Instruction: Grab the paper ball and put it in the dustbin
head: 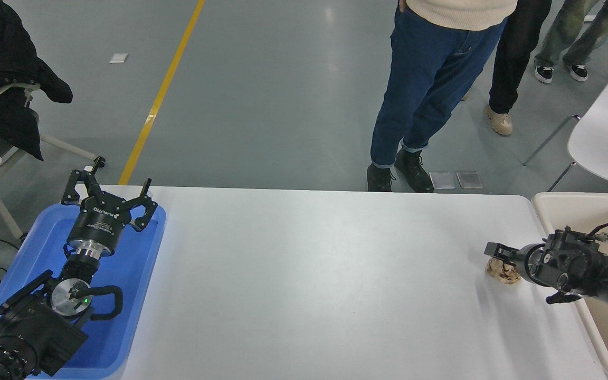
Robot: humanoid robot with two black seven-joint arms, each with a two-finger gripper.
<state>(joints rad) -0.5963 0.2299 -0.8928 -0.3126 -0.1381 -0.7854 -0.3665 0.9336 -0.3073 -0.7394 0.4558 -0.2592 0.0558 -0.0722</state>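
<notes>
At the table's right edge in the head view, the right gripper (500, 253) sits at the paper ball (503, 271); whether its jaws grip it I cannot tell. Just beside waits the dustbin (552, 199). Parked over the blue tray (140, 295), the left gripper (107, 192) is spread open.

Paper ball (502, 273) half hidden behind right pincer (495, 251); dustbin (562, 203) cropped at right and bottom edges.

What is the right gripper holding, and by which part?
Cannot be told: the right gripper sits at the paper ball, but whether its jaws grip it is hidden.
</notes>
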